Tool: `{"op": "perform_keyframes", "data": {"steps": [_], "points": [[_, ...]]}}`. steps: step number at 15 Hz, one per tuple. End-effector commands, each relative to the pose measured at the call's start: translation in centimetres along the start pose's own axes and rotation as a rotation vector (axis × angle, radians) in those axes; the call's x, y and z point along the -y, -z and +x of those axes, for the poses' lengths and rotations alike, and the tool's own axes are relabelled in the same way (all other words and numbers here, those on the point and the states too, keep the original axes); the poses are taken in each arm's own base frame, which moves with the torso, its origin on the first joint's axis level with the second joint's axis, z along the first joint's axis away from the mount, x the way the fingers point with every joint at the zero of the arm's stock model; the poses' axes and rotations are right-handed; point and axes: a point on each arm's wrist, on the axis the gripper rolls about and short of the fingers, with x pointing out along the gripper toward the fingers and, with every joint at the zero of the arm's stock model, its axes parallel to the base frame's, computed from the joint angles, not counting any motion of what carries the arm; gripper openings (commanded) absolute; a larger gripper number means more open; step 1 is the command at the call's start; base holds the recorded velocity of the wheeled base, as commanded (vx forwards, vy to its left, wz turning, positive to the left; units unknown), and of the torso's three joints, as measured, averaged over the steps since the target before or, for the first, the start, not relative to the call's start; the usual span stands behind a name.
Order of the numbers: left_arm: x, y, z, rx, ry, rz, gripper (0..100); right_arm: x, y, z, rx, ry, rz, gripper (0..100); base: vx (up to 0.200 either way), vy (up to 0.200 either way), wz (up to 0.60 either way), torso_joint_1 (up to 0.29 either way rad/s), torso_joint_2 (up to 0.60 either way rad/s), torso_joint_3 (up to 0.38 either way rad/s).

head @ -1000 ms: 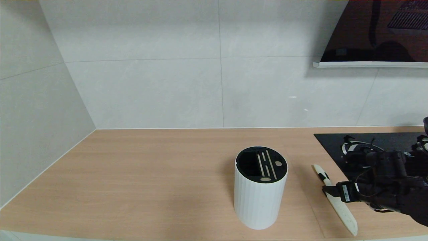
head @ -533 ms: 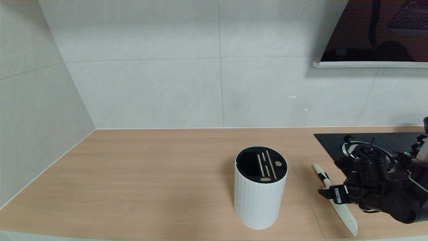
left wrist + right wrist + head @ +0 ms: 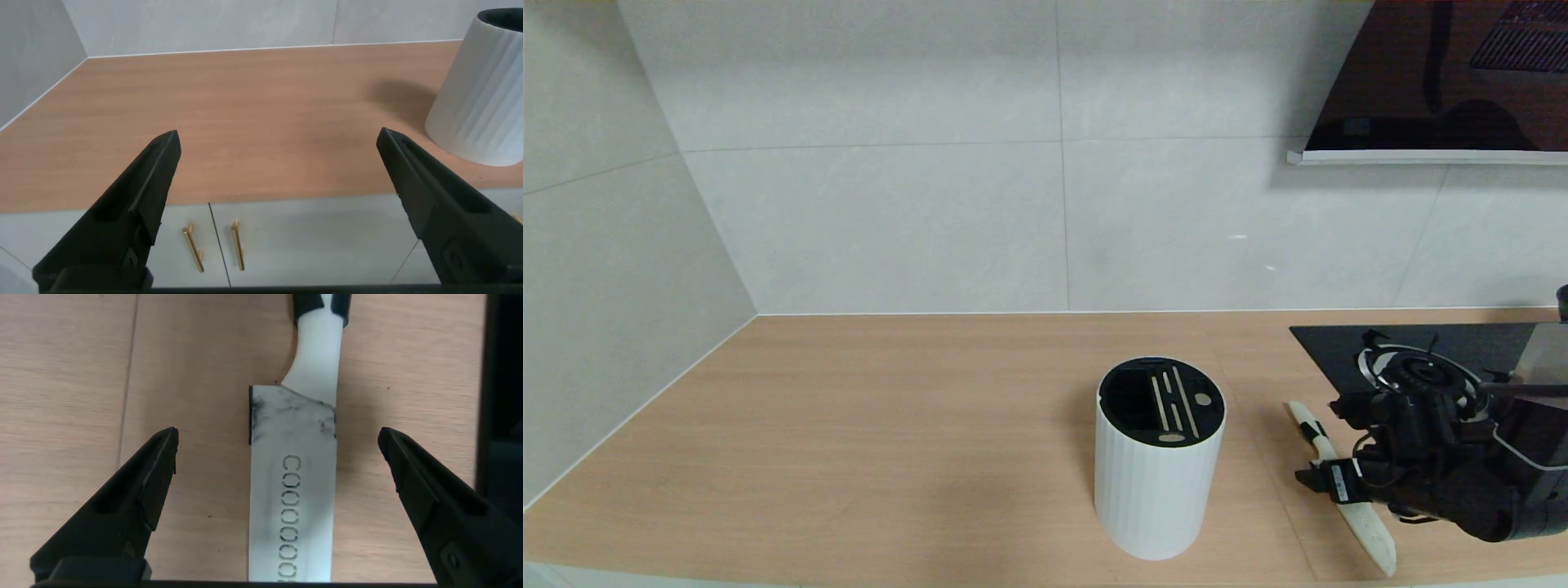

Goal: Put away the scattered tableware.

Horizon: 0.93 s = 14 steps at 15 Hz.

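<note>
A white knife [image 3: 1365,529] is seen lying flat on the counter [image 3: 890,425], right of the holder [image 3: 1156,482] and just left of the hob [image 3: 1327,347]. Its handle is pointed far and its blade toward the near edge. The right gripper [image 3: 1329,445] is held over the knife where handle meets blade, with its fingers spread wide to either side and apart from it. In the right wrist view the blade's marbled heel and a row of oval marks are shown between those fingers. The white ribbed holder is stood upright, with slots cut in its dark top. The left gripper [image 3: 278,163] is held with fingers wide apart and nothing between them, over the near counter edge left of the holder. Two gold cabinet handles [image 3: 193,249] are seen below that edge.
</note>
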Motion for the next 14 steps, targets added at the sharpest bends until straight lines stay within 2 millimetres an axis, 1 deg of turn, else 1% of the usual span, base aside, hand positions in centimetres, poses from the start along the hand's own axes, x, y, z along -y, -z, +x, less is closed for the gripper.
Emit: {"op": "perform_keyframes", "data": {"steps": [1, 5, 13, 14], "points": [[0.0, 0.0, 0.0, -0.001, 0.000, 0.000, 100, 0.3, 0.1, 0.4, 0.004, 0.008, 0.008, 100, 0.000, 0.000, 0.00, 0.000, 0.00, 0.000], [0.0, 0.0, 0.0, -0.001, 0.000, 0.000, 100, 0.4, 0.4, 1.3, 0.029, 0.012, 0.009, 100, 0.000, 0.000, 0.00, 0.000, 0.00, 0.000], [0.0, 0.0, 0.0, -0.001, 0.000, 0.000, 100, 0.4, 0.4, 1.3, 0.034, 0.013, 0.010, 100, 0.000, 0.000, 0.00, 0.000, 0.00, 0.000], [0.0, 0.0, 0.0, -0.001, 0.000, 0.000, 100, 0.4, 0.4, 1.4, 0.034, 0.013, 0.010, 0, 0.000, 0.000, 0.00, 0.000, 0.00, 0.000]]}}
